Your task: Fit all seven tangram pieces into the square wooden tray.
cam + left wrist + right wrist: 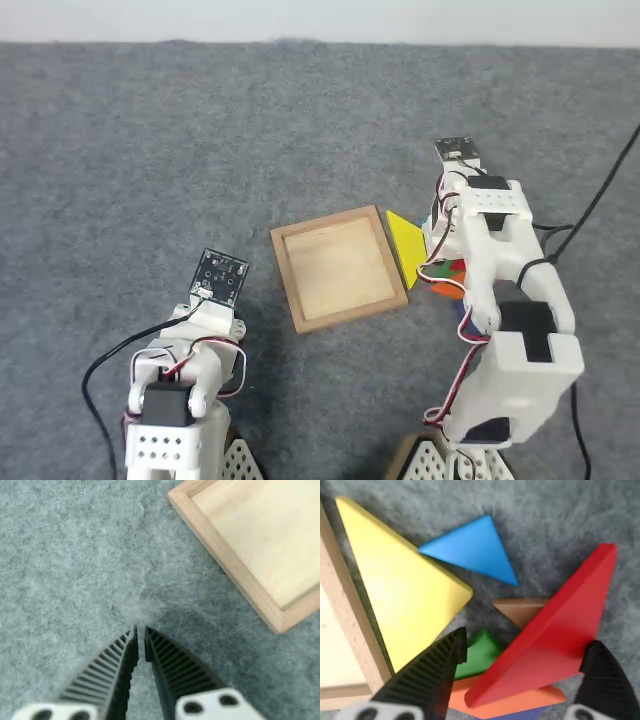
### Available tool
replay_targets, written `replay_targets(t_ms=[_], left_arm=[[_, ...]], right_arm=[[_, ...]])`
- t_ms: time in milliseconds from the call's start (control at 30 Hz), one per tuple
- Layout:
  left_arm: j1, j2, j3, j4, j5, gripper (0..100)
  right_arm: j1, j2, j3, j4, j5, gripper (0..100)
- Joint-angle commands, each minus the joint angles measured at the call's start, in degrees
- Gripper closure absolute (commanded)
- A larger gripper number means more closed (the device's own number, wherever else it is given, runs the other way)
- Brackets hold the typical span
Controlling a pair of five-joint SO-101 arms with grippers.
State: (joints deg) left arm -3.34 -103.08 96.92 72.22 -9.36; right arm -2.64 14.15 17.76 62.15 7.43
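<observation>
Grey felt (150,150) covers the table up to a pale wall (320,20) at the back.

The right claw (527,640) is spread wide, with a red triangle (555,640) between its two black fingers (430,675). One finger sits right at a corner of the red triangle. The other is over the edge of a green piece (477,652) and is clear of the red. The red triangle looks tilted, showing its thick side. It rests on an orange piece (510,702) and overlaps a brown piece (520,610). A sliver of purple peeks from under the orange.

Next to the green piece lies a big yellow triangle (405,595), flat on the felt. A blue triangle (470,547) lies beyond it, one corner meeting the yellow's edge. The yellow's other long edge runs along the rim of the tray (345,625); whether they touch or are just beside each other cannot be told. All these pieces lie on the felt outside the tray, on the right arm's side.

The left claw (140,630) has its ribbed fingers pressed almost together, with only a thin slit between the tips and nothing in them. It is over bare felt, near one corner of the tray.

From above, the tray lies flat and slightly turned between the two arms.
</observation>
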Motion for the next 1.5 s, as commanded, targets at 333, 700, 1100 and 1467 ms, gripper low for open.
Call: replay_targets(t_ms=[333, 700, 1100, 1467], left_arm=[[-0.35, -0.97, -0.57, 0.18, -0.44, 98], [-0.35, -0.97, -0.57, 0.18, -0.44, 98], [-0.35, -0.97, -0.57, 0.18, -0.44, 98], [-0.35, -0.97, -0.57, 0.18, -0.44, 98]], right_arm=[[4.53, -6.29, 5.19, -2.77, 0.26, 78.9], [4.35, -6.90, 5.27, -2.77, 0.26, 89.8], [4.26, -6.99, -2.37, 2.42, 0.35, 99.1], [1.19, -11.91, -10.11, 8.84, 0.44, 99.1]])
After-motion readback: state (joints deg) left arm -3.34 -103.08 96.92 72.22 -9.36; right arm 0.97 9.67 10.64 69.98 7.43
